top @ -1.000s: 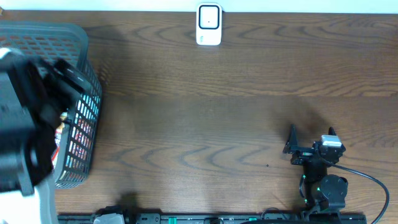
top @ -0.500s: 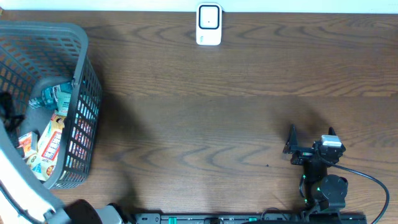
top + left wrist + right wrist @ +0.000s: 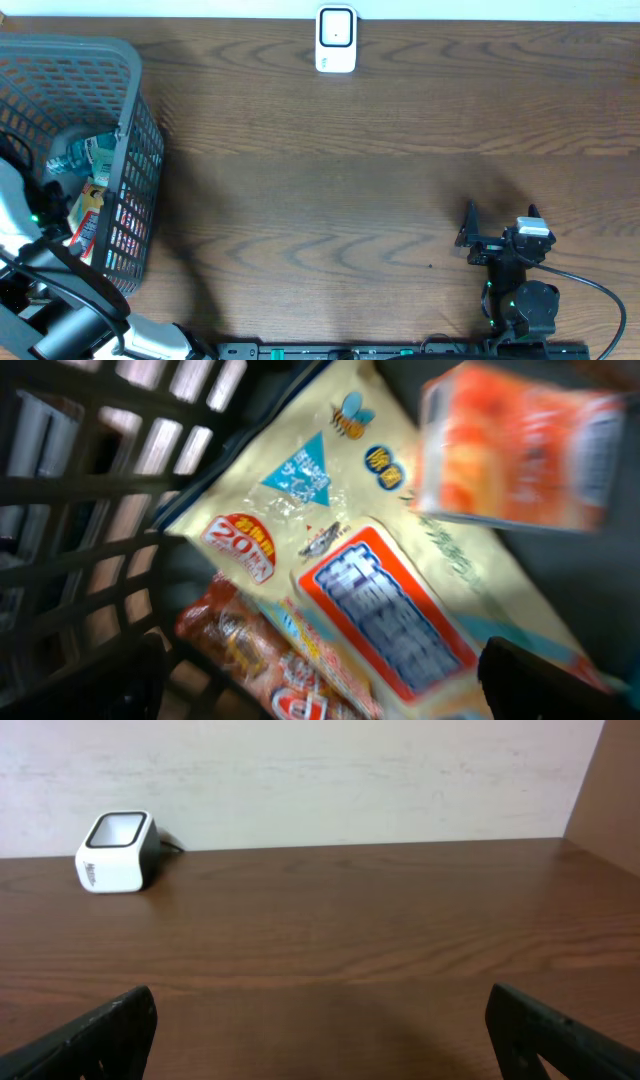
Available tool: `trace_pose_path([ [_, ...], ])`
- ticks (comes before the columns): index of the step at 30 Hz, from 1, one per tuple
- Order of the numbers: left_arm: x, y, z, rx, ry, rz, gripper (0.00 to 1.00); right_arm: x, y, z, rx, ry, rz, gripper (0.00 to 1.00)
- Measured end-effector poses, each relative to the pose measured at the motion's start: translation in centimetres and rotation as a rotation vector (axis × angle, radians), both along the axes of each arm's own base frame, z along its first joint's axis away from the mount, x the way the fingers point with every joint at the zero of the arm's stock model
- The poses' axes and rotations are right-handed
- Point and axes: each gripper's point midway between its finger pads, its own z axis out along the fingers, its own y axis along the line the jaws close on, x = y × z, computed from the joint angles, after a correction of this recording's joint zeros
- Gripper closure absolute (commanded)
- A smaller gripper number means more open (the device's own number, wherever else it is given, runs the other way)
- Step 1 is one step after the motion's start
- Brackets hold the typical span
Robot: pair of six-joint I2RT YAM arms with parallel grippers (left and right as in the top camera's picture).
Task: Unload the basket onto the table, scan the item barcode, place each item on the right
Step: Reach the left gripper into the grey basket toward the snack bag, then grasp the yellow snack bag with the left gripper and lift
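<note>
Apparently untouched, yellow packet lies under left hand; jaws wide apart.

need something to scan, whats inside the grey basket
A cream snack bag, an orange box and a reddish packet lie in the basket. The left arm hides its near corner.

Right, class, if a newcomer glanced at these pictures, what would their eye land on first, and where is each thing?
The grey mesh basket at the left edge of the table draws the eye first, holding bright packets; the left wrist view fills with a pale yellow packet and an orange box. Next comes the small white scanner alone at the far edge, and the right gripper, open and empty, near the front right.
</note>
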Motion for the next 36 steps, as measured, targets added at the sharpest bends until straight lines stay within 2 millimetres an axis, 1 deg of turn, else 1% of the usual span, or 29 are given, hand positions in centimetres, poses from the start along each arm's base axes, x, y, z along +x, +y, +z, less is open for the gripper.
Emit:
trace_pose_path([
  [3,-0.1,-0.3,-2.7,-0.003,-0.014,0.012,0.02,0.0,0.0,0.0,0.000,0.000,0.000,0.01],
  [6,0.0,-0.4,-4.8,0.005,-0.036,0.022,0.02,0.0,0.0,0.0,0.000,0.000,0.000,0.01],
  [8,0.0,-0.5,-6.0,0.011,-0.045,0.025,0.02,0.0,0.0,0.0,0.000,0.000,0.000,0.01],
  [10,0.3,-0.2,-7.0,0.035,-0.073,0.026,0.02,0.0,0.0,0.0,0.000,0.000,0.000,0.01],
  [11,0.4,-0.1,-7.3,0.046,-0.084,0.027,0.05,0.0,0.0,0.0,0.000,0.000,0.000,0.01],
  [13,0.4,0.0,-7.6,0.063,-0.100,0.029,0.52,0.0,0.0,0.0,0.000,0.000,0.000,0.01],
  [14,0.4,0.0,-7.6,0.072,-0.107,0.029,0.72,0.0,0.0,0.0,0.000,0.000,0.000,0.01],
  [15,0.2,-0.1,-7.7,0.074,-0.106,0.030,0.85,0.0,0.0,0.0,0.000,0.000,0.000,0.01],
  [16,0.1,-0.2,-7.7,0.076,-0.104,0.029,0.92,0.0,0.0,0.0,0.000,0.000,0.000,0.01],
  [20,0.4,0.4,-6.8,0.116,-0.129,0.014,0.92,0.0,0.0,0.0,0.000,0.000,0.000,0.01],
  [22,0.4,0.5,-6.8,0.115,-0.129,-0.003,0.93,0.0,0.0,0.0,0.000,0.000,0.000,0.01],
  [26,1.1,0.5,-6.4,0.083,-0.153,-0.091,0.93,0.0,0.0,0.0,0.000,0.000,0.000,0.01],
  [28,1.9,0.2,-5.9,0.054,-0.186,-0.138,0.93,0.0,0.0,0.0,0.000,0.000,0.000,0.01],
  [29,2.4,-0.1,-5.3,0.042,-0.210,-0.164,0.93,0.0,0.0,0.0,0.000,0.000,0.000,0.01],
  [30,2.7,-0.2,-4.7,0.038,-0.229,-0.184,0.92,0.0,0.0,0.0,0.000,0.000,0.000,0.01],
  [31,3.3,-0.2,-3.5,0.048,-0.264,-0.205,0.93,0.0,0.0,0.0,0.000,0.000,0.000,0.01],
  [33,4.4,0.2,-0.2,0.103,-0.342,-0.250,0.93,0.0,0.0,0.0,0.000,0.000,0.000,0.01],
  [34,4.9,0.5,2.1,0.151,-0.395,-0.275,0.92,0.0,0.0,0.0,0.000,0.000,0.000,0.01],
  [36,5.5,0.8,6.5,0.249,-0.483,-0.315,0.93,0.0,0.0,0.0,0.000,0.000,0.000,0.01],
])
